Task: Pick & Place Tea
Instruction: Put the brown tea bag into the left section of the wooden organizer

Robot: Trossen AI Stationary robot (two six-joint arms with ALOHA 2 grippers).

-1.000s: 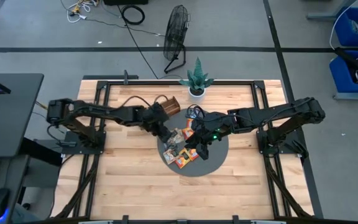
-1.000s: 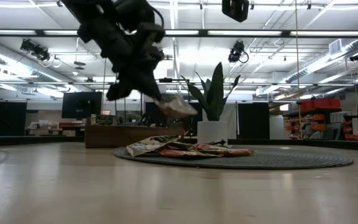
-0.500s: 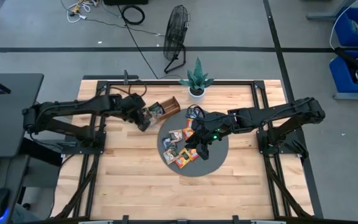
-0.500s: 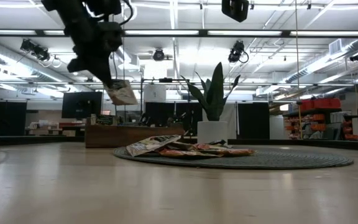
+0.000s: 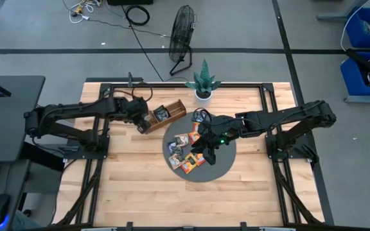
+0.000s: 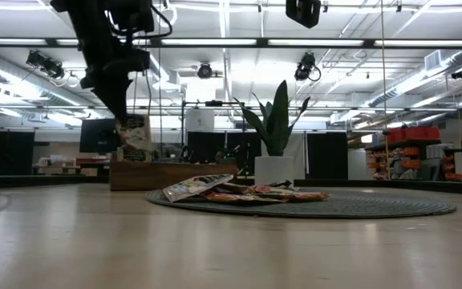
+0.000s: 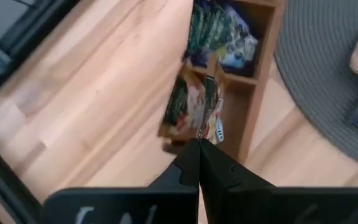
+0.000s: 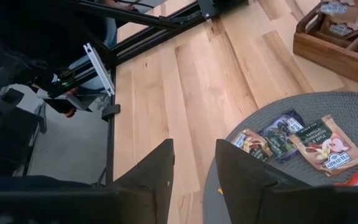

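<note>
Left hand (image 7: pixel 199 144) clenched on sachet (image 7: pixel 194 106) above tray (image 5: pixel 162 114). Centre over empty compartment, lower, then release. Right hand (image 8: pixel 191 165) released, over mat (image 5: pixel 220 168).

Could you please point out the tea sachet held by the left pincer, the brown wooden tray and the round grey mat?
Pale tea sachet in the left pincer (image 7: pixel 194 109), left wrist view: its printed face.
Long brown wooden divided tray (image 5: pixel 172 106), high view: its far rim.
Round grey mat (image 5: pixel 227 157), high view: bare right part.

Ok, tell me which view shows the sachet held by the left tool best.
Left wrist view: the sachet hangs pinched just above the wooden tray. Low view shows it side-on; high view barely; right wrist not at all.
</note>
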